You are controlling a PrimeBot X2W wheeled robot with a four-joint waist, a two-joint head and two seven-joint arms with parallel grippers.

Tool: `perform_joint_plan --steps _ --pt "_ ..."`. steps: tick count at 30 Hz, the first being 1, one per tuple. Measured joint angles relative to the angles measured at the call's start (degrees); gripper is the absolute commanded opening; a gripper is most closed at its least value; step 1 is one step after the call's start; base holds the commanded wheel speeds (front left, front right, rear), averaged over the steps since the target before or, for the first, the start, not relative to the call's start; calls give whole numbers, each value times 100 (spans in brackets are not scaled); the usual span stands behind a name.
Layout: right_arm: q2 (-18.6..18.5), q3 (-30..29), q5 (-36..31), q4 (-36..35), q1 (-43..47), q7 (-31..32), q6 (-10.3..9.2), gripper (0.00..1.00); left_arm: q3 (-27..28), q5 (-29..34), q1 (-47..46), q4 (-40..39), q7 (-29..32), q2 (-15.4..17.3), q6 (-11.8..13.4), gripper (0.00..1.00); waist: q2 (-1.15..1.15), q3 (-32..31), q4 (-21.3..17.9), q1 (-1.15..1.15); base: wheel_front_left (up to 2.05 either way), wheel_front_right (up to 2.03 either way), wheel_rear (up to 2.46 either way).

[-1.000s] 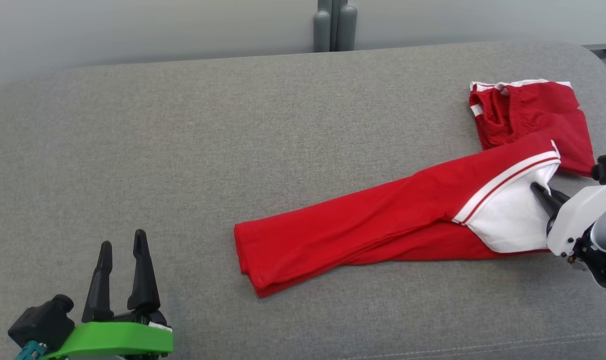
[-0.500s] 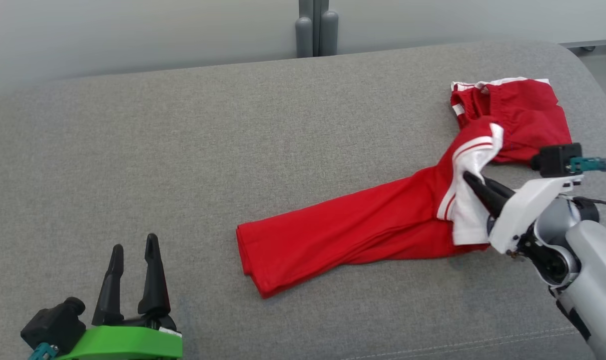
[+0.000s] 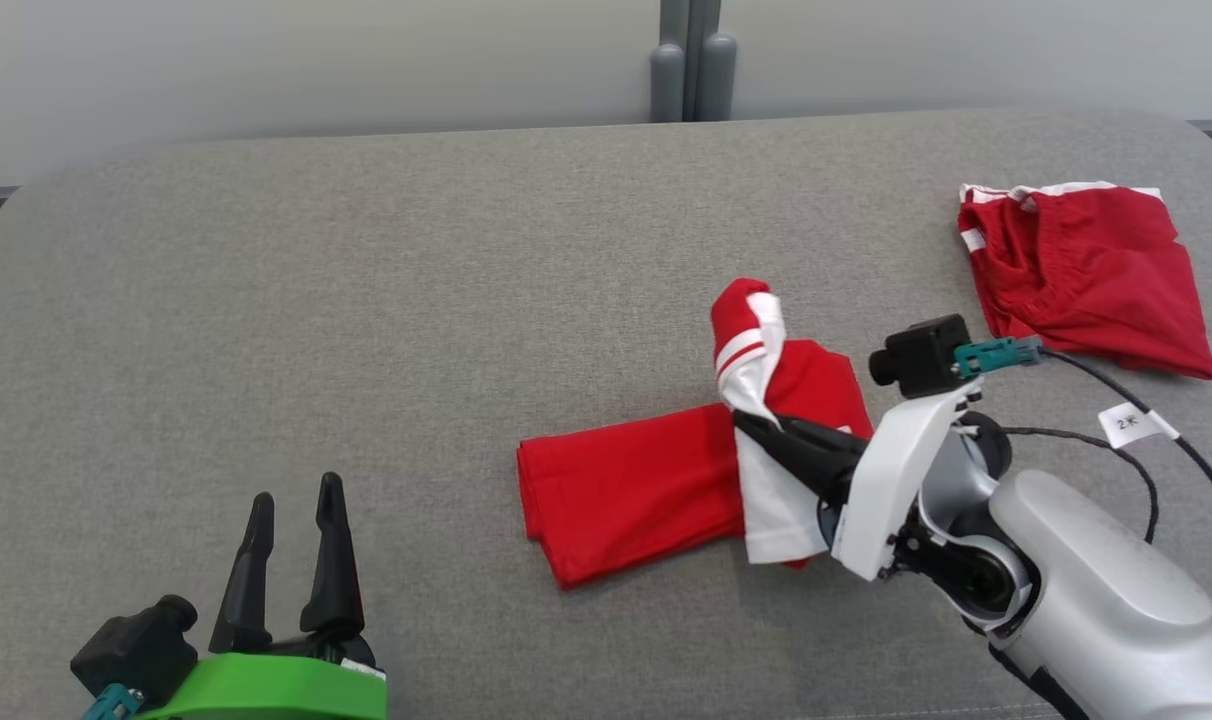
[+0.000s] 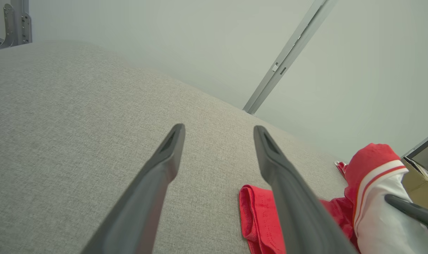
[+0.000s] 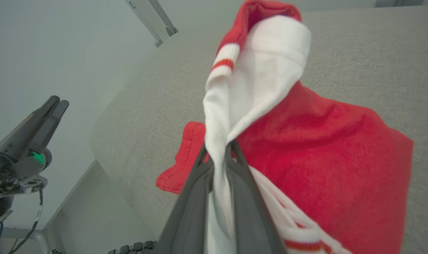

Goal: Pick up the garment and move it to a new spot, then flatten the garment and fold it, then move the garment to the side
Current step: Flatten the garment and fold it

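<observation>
My left claw [image 3: 297, 488] hovers released, fingers spread, over the near left corner of the grey woven-fabric cushion top [image 3: 446, 280]. Right of centre, toward the near edge, the long red garment with white striped trim [image 3: 626, 485] lies partly doubled, my right claw [image 3: 745, 421] clenched on its raised white end. A second crumpled red garment [image 3: 1086, 270] lies near the far right corner.
</observation>
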Motion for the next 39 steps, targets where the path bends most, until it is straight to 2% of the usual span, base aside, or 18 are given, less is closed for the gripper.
perform_joint_plan --steps 8,22,24,25,26,27,34,39 --pt "194 380 109 -40 -1 190 0 0 -43 -8 -3 34 0 -19 0 100 0 -47 399 0 0 0 0" --pt "552 388 163 900 -267 285 0 0 -101 -49 -5 55 0 -27 1 100 0 -54 1143 0 0 0 0" --pt "601 423 151 1031 -310 326 0 16 -111 -51 -6 56 0 -27 1 100 0 -39 1228 0 0 0 0" --pt "634 446 135 1107 -339 339 0 42 -110 -52 -7 56 0 -29 1 100 0 -31 1269 0 0 0 0" --pt "664 456 116 1160 -363 339 0 95 -105 -56 -7 56 0 -29 1 100 0 -23 1303 0 0 0 0" --pt "691 471 84 1200 -389 339 0 100 -93 -56 -7 57 0 -30 1 100 0 -15 1333 0 0 0 0" --pt "929 587 89 1102 -752 313 1 100 86 -57 -5 57 -1 -34 52 100 0 -17 1321 0 0 0 0" --pt "914 502 89 858 -1071 31 1 100 114 -57 -4 47 -1 -37 52 100 0 -68 1134 0 0 0 0"
